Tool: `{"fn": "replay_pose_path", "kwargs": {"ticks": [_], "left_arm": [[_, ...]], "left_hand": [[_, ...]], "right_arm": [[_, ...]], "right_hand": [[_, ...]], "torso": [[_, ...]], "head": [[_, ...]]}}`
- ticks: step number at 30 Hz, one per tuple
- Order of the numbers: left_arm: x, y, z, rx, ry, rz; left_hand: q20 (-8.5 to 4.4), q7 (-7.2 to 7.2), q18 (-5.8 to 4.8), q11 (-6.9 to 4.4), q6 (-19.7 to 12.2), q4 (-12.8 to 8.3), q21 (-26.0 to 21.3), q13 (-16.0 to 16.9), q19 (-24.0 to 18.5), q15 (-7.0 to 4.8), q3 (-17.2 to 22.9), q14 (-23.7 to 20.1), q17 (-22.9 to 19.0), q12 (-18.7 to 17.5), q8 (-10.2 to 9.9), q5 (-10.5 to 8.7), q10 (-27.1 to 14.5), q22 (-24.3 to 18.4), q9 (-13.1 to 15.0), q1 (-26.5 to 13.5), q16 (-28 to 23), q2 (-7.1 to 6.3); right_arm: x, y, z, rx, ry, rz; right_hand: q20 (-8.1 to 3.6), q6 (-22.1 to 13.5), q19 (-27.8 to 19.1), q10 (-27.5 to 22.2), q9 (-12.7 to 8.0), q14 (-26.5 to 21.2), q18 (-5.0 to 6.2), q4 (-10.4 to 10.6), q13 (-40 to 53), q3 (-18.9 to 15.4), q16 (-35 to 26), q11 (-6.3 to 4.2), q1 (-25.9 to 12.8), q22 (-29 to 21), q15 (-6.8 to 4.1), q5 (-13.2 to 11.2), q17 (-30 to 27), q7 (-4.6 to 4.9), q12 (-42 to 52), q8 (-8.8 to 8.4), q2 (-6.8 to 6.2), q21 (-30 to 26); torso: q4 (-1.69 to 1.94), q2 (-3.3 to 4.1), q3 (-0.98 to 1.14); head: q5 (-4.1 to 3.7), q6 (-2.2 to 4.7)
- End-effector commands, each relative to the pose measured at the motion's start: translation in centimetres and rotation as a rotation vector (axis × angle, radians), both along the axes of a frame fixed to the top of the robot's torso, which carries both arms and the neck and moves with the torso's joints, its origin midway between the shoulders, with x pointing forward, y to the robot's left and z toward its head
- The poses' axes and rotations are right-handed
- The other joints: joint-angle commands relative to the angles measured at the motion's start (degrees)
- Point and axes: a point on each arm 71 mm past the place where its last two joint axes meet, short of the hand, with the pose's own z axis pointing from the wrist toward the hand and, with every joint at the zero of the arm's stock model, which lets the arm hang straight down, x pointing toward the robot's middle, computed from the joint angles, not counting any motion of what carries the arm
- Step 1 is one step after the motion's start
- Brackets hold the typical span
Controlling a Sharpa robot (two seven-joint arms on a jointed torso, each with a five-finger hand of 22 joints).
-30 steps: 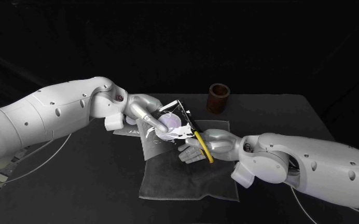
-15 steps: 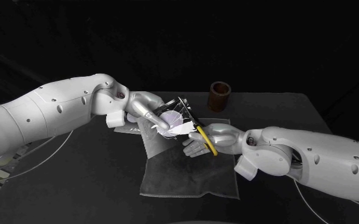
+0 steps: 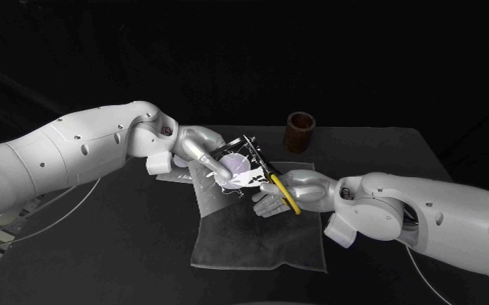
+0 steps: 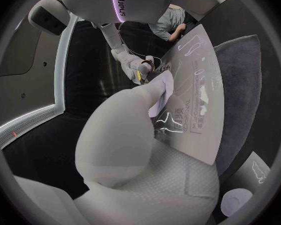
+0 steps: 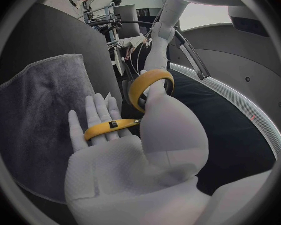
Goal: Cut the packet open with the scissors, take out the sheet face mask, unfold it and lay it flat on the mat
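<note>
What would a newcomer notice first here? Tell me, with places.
At the middle of the head view, the left hand holds the packet up over the mat. The right hand grips the yellow-handled scissors beside it, blades at the packet. A brown cup stands upright near the far edge of the table.

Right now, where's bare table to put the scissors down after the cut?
Best: the table at its far right, between the brown cup and the right arm. Also the near half of the mat, and the table left of it. Crowded: the mat's far end, where the left hand holds the packet and the right hand holds the scissors.
</note>
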Motion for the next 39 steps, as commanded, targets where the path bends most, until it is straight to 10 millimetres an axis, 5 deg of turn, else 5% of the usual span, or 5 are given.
{"fn": "replay_pose_path", "kwargs": {"ticks": [1, 16, 20, 31, 39], "left_arm": [[-0.3, 0.0, -0.4, 0.057, -0.003, -0.035], [-0.3, -0.1, -0.6, 0.084, -0.015, -0.049], [-0.3, 0.0, -0.6, 0.088, -0.018, -0.048], [-0.3, 0.1, -0.7, 0.102, -0.027, -0.051], [-0.3, 0.0, -0.8, 0.124, -0.029, -0.067]], "left_hand": [[0.02, -0.27, 0.76, -0.78, -0.3, -0.8, 0.2, 0.0, 0.3, -0.01, 0.5, 0.6, 0.1, 0.3, 0.4, 0.19, 1.1, 0.1, 1.8, -0.3, 0.3, 0.13], [-0.17, -0.34, 0.76, -0.88, -0.3, -1.2, 0.5, 0.2, 0.6, -0.16, 0.6, 0.8, 0.4, 0.3, 0.4, 0.2, 1.3, 0.2, 2.2, -0.3, 0.4, 0.1], [-0.18, -0.34, 0.76, -0.89, -0.3, -1.2, 0.5, 0.2, 0.6, -0.17, 0.6, 0.8, 0.4, 0.4, 0.5, 0.2, 1.3, 0.2, 2.2, -0.3, 0.4, 0.1], [-0.33, -0.39, 0.75, -0.97, -0.3, -1.5, 0.7, 0.4, 0.9, -0.28, 0.6, 1.0, 0.6, 0.4, 0.5, 0.2, 1.5, 0.2, 2.5, -0.4, 0.6, 0.05], [-0.37, -0.41, 0.74, -1.0, -0.3, -1.6, 0.7, 0.4, 1.0, -0.32, 0.6, 1.0, 0.7, 0.5, 0.5, 0.19, 1.6, 0.2, 2.5, -0.4, 0.6, 0.05]], "right_arm": [[0.4, -0.2, 0.5, 0.013, -0.018, -0.019], [1.1, -0.3, 0.7, -0.022, -0.036, -0.073], [1.3, -0.7, 0.6, -0.048, -0.041, -0.103], [1.6, -1.7, 0.3, -0.126, -0.06, -0.137], [1.9, -1.7, 0.8, -0.134, -0.075, -0.145]], "right_hand": [[-0.06, -0.1, 0.2, 2.1, 0.0, -0.5, 1.27, 0.0, 0.1, -0.3, 0.3, 0.85, 0.0, 0.0, 0.66, -0.2, 0.1, 7.74, 0.4, 0.32, 0.53, 0.4], [-0.13, 3.4, 6.8, 8.0, -0.3, 8.4, 3.03, -0.3, 0.4, -1.8, 5.7, -0.62, 2.0, 1.3, -1.33, -0.2, 2.2, 6.82, 3.2, 4.47, 3.81, 2.7], [-0.33, 8.8, 16.4, 15.4, -0.7, 17.3, 5.37, -0.4, 1.1, -3.8, 10.9, -3.56, 4.1, 3.2, -4.38, -0.1, 4.2, 4.01, 6.1, 7.32, 6.15, 6.3], [-5.98, 22.7, 28.6, 34.2, 4.1, 34.6, 5.48, -0.4, 7.6, -12.1, 20.9, -11.22, 8.0, 5.7, -11.67, -0.1, 12.9, -3.73, 11.7, 12.47, 11.94, 13.1], [-7.85, 24.4, 32.9, 37.0, 10.3, 37.6, 5.36, -0.4, 13.3, -17.0, 23.7, -13.09, 9.0, 6.3, -13.59, -0.1, 18.5, -5.6, 15.2, 15.05, 14.61, 14.9]], "torso": [[0.04, 0.02, 0.0], [0.07, 0.01, -0.07], [0.03, 0.01, -0.07], [-0.02, 0.04, 0.03], [-0.02, 0.01, 0.02]], "head": [[-0.07, 0.01], [-0.25, -0.64], [-0.1, -0.94], [0.35, -1.95], [0.24, -2.23]]}}
